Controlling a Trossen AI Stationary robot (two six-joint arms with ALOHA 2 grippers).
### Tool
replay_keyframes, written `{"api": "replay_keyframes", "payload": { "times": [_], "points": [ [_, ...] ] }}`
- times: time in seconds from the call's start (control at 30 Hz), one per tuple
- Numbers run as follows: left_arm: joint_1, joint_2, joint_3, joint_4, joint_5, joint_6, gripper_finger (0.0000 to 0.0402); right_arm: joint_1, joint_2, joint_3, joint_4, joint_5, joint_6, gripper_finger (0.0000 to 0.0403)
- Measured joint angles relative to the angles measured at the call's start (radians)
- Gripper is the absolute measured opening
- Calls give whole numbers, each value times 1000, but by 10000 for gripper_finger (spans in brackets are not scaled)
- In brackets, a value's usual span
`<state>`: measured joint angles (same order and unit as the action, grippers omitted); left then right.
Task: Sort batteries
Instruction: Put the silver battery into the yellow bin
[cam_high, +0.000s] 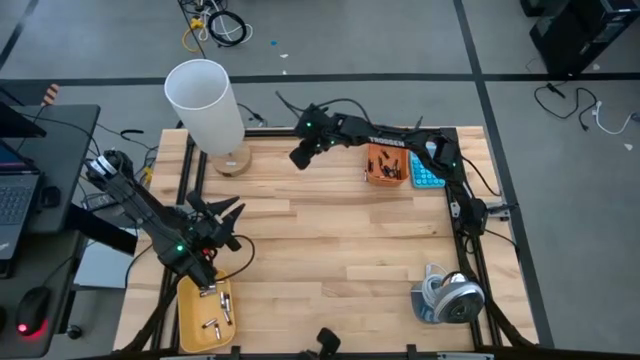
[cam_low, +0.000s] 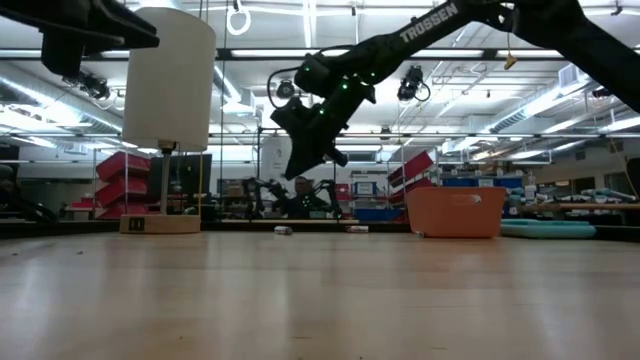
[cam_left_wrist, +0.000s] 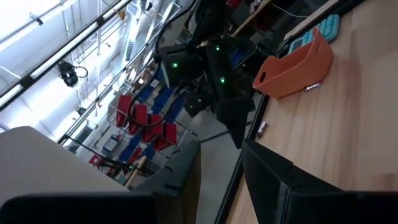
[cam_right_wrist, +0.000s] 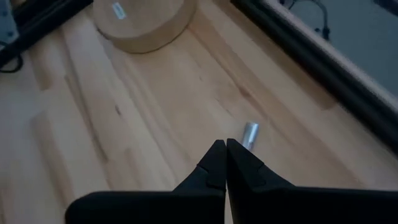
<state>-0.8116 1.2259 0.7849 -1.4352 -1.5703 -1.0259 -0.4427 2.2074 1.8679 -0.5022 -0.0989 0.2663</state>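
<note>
the right gripper (cam_right_wrist: 225, 163) has its two dark fingertips pressed together with nothing between them, and it hangs above the wood near the table's far edge. just beyond the tips a single silvery battery (cam_right_wrist: 250, 134) lies on the boards, close to the tips but not touching them as far as the right wrist view shows. near it stands the round wooden base (cam_right_wrist: 144, 23) of the lamp, whose white shade (cam_high: 205, 103) rises at the far left of the table. from the level view the same gripper (cam_low: 300, 160) points down, well clear of the surface, with two small cells (cam_low: 284, 230) lying on the far boards beneath it.

the left gripper (cam_high: 225, 222) hovers over the near left part of the table with its fingers spread apart, holding nothing that can be seen. just beside it, at the near left corner, a yellow tray (cam_high: 187, 310) holds several light cells (cam_high: 212, 325).

at the far right an orange bin (cam_high: 383, 176) holds more cells, dark and light mixed (cam_high: 388, 162); their number cannot be told. a blue calculator (cam_high: 425, 172) lies touching or just beside the bin's right side. a grey, round-topped object with a white cord sits at the near right corner of the wooden table (cam_high: 340, 250).
</note>
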Motion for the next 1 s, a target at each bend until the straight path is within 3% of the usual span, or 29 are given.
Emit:
{"api": "replay_keyframes", "payload": {
  "times": [0.27,0.67,1.0],
  "points": [
    [0,0,-65,36,-5,-106,119,10,1,16,-23,-9,70,0],
    [0,0,-79,136,-4,-108,119,15,14,16,-9,15,102,0],
    [0,0,-79,174,2,-107,119,6,119,21,57,-65,149,0]
  ]
}}
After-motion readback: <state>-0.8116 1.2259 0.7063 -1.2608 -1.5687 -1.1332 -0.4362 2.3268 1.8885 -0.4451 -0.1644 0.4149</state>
